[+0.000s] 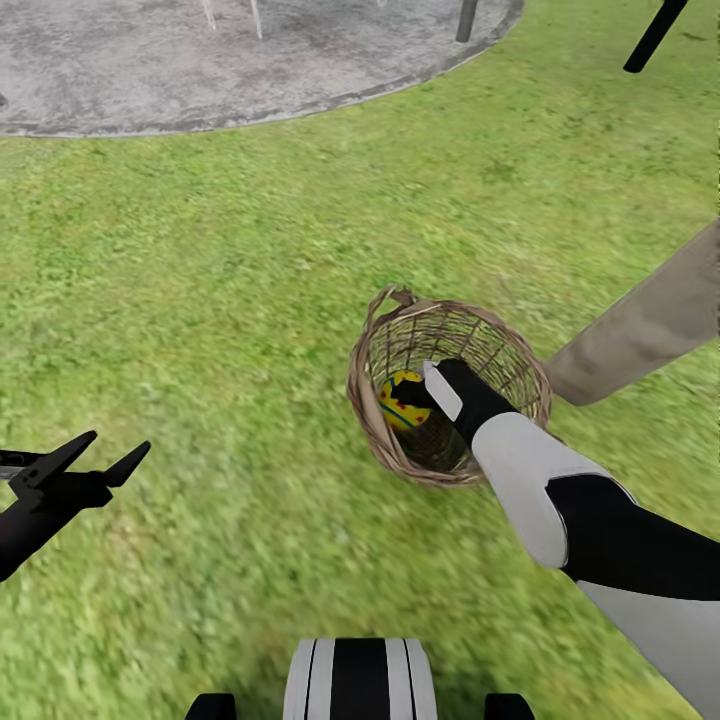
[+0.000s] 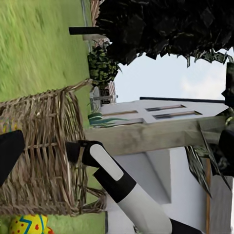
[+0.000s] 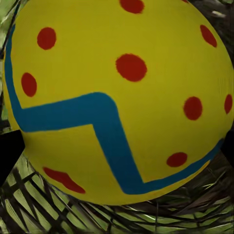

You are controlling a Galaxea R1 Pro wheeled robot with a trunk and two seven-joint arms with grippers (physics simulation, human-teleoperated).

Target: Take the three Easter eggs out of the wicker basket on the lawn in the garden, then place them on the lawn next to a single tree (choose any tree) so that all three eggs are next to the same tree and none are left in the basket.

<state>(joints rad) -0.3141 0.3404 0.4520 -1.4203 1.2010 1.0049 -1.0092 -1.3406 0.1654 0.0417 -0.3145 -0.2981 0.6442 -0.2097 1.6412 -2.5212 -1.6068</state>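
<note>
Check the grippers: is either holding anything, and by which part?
The left gripper is open over the lawn, holding nothing. The right gripper is inside the basket at an egg; whether it has a grip cannot be told.

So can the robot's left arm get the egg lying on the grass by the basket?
Probably yes. The left gripper hovers open over bare lawn, and its wrist view shows an Easter egg on the grass just outside the wicker basket, nothing visibly between them.

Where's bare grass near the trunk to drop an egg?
Free: lawn between patio and basket; also the grass in front of the tree trunk. Crowded: inside the basket, right gripper against an egg.
</note>
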